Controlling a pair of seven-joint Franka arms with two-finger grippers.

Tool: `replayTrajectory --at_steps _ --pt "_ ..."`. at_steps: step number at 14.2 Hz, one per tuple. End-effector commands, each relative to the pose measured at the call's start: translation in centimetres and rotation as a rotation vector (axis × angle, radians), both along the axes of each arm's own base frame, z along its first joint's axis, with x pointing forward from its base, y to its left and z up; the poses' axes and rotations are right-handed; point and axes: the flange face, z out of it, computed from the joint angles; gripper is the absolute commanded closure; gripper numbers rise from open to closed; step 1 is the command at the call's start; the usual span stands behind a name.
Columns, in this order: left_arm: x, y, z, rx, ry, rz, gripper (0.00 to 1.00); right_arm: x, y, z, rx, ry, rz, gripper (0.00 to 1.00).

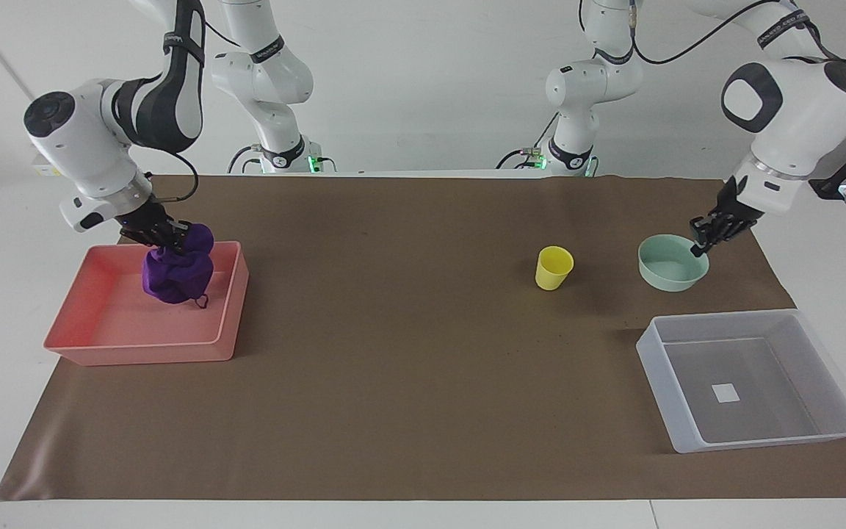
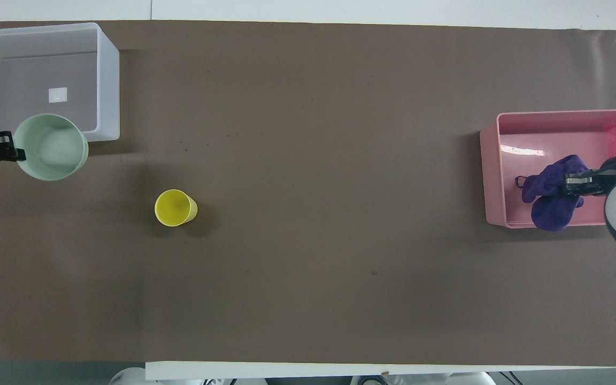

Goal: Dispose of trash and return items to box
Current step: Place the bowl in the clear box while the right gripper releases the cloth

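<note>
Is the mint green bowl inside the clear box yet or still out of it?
Still out. The mint green bowl hangs from the left pincer over the brown mat, beside the clear box, whose floor is bare except for its sticker.

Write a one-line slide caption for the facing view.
Right end effector holds purple cloth in the pink tray; left end effector carries green bowl; yellow cup waits.
</note>
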Motion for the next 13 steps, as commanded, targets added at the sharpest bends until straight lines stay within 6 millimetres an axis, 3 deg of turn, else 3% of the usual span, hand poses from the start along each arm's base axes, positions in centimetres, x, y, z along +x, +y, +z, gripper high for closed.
replayTrajectory --at_steps 1,2,3,4,6,8,9,10,11,13 --pt "7.6 1.2 -2.5 -0.038 -0.033 0.058 1.00 -0.2 -0.3 -0.8 -0.008 -0.006 0.027 0.84" --pt "9.0 3.4 -4.1 -0.033 -0.069 0.095 1.00 -0.1 -0.3 -0.6 -0.008 -0.009 0.038 0.64" --pt "9.9 4.0 -5.5 -0.026 -0.098 0.106 1.00 0.1 -0.2 -0.5 -0.008 -0.010 0.048 0.45" --pt "10.6 4.5 -7.7 -0.022 -0.104 0.114 1.00 0.2 -0.1 -0.4 -0.007 -0.008 0.052 0.18" --pt "10.9 6.5 -10.7 -0.020 -0.075 0.145 1.00 0.5 0.9 0.5 -0.004 -0.004 0.067 0.05" --pt "11.1 6.6 -12.8 -0.020 -0.068 0.151 0.99 1.4 4.1 2.7 0.011 0.013 0.105 0.02" --pt "10.8 6.6 -13.8 -0.010 -0.075 0.148 0.73 1.9 5.6 4.0 0.009 0.015 0.105 0.02" --pt "10.7 6.6 -14.2 -0.006 -0.092 0.150 0.23 2.1 6.5 5.0 0.007 0.019 0.094 0.02" --pt "10.9 6.3 -13.7 -0.006 -0.096 0.148 0.05 2.4 7.5 6.4 0.006 0.018 0.097 0.02" --pt "11.6 5.4 -10.4 -0.009 -0.119 0.133 0.00 2.9 9.4 9.4 0.008 0.035 0.128 0.02"
